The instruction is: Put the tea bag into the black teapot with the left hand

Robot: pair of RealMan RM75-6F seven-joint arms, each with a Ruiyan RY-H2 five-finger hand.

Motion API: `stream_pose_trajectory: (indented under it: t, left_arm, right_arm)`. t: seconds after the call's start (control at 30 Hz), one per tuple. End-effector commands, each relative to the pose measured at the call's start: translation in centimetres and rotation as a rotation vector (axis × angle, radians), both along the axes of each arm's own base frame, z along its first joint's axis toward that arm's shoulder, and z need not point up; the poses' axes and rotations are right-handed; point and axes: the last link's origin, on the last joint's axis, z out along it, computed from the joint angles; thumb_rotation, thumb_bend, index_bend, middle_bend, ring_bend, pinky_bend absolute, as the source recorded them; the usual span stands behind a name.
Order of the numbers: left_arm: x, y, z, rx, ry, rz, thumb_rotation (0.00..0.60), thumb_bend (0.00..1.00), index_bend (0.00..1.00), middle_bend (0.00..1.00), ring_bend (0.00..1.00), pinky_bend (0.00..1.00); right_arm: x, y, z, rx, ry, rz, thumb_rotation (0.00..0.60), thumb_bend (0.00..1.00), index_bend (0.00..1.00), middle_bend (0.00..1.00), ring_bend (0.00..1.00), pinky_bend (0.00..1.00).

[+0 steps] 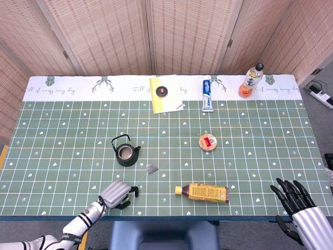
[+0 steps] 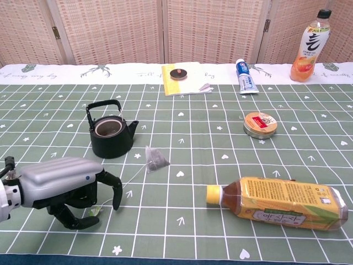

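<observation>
Left hand (image 2: 63,185) curled over tea bag's paper tag (image 2: 96,210) near table's front edge (image 1: 218,211), grasp unconfirmable; right hand (image 1: 301,208) splayed, holding nothing.

right hand (image 1: 304,221): cut by frame edge | tea bag (image 2: 156,158) tag: half-hidden under left hand (image 2: 63,182)

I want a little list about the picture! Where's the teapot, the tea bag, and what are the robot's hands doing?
teapot: black cast-iron teapot, upright, lid off
tea bag: small grey pyramid tea bag lying on the green checked tablecloth, right of the teapot
tag: paper tag on the string, under the left hand
left hand: left hand curled over the tag
right hand: right hand off table edge, holds nothing
</observation>
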Motion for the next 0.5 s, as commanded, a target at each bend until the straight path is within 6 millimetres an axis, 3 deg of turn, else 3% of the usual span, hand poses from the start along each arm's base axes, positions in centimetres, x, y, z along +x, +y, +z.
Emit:
stream_pose_trajectory:
  t: [0.03,0.5]
  left_arm:
    - [-0.09,-0.01,0.04,0.000,0.012,-0.004,0.600,0.34,0.43,1.00,1.00,1.00]
    - [-0.62,0.22,0.38,0.018,0.075,-0.006,0.600,0.34,0.41,1.00,1.00,1.00]
  right_arm:
    - [0.02,-0.02,-0.05,0.002,0.002,0.000,0.600,0.42,0.00,0.00,0.00,0.00]
    - [0.00,-0.21,-0.40,0.018,0.016,-0.003,0.600,0.42,0.00,0.00,0.00,0.00]
